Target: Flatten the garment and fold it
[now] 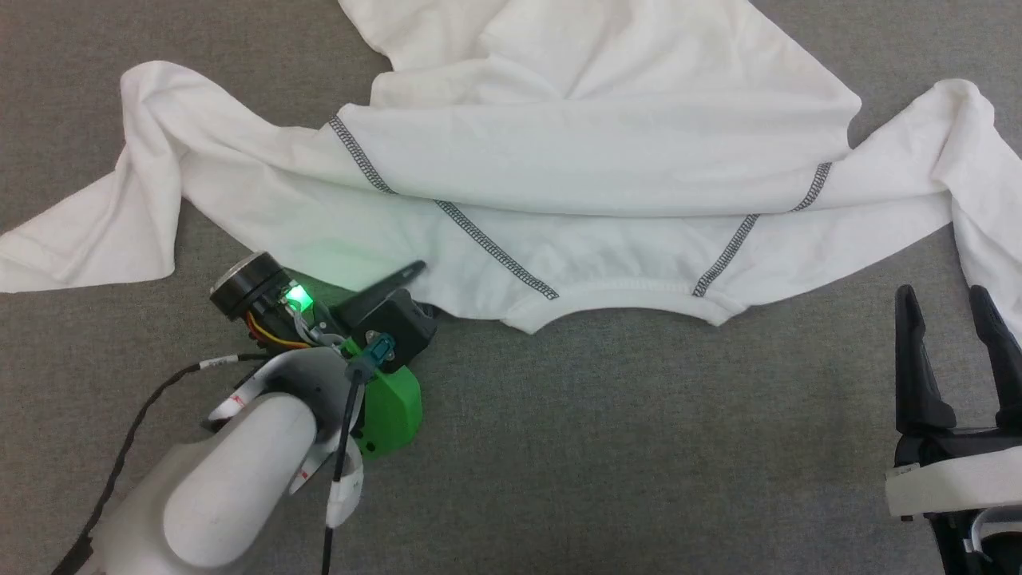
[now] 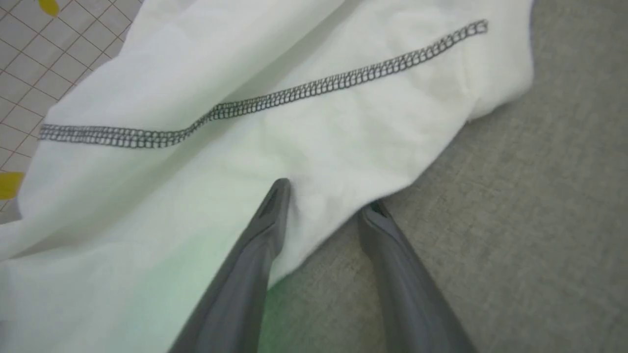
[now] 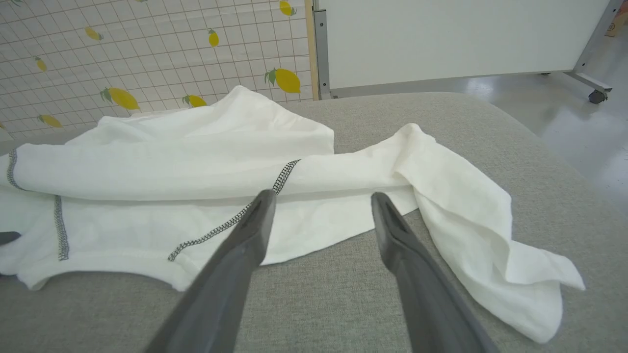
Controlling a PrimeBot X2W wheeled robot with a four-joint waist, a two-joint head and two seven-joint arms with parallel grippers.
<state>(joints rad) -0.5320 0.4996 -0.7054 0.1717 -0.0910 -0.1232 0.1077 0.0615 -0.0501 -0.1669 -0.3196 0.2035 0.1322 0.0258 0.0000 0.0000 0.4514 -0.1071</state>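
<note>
The white garment (image 1: 591, 160) lies spread across the grey surface, neckline toward me, with dark zigzag seams running out from the collar and both sleeves flung outward and bunched. My left gripper (image 1: 423, 287) is at its near edge, left of the neckline. In the left wrist view the garment (image 2: 343, 132) has its edge between the left gripper (image 2: 326, 201) fingers, which stand apart; one finger (image 2: 274, 211) rests on top of the cloth. My right gripper (image 1: 942, 295) is open at the lower right, off the cloth, just short of the right sleeve (image 3: 471, 206). The right gripper (image 3: 321, 196) holds nothing.
The grey padded surface (image 1: 607, 447) stretches bare toward me. Past its far edge stand a lemon-patterned grid wall (image 3: 147, 49) and a white panel (image 3: 451, 39) on a wheeled frame. The surface drops off to a shiny floor (image 3: 579, 127) on the right.
</note>
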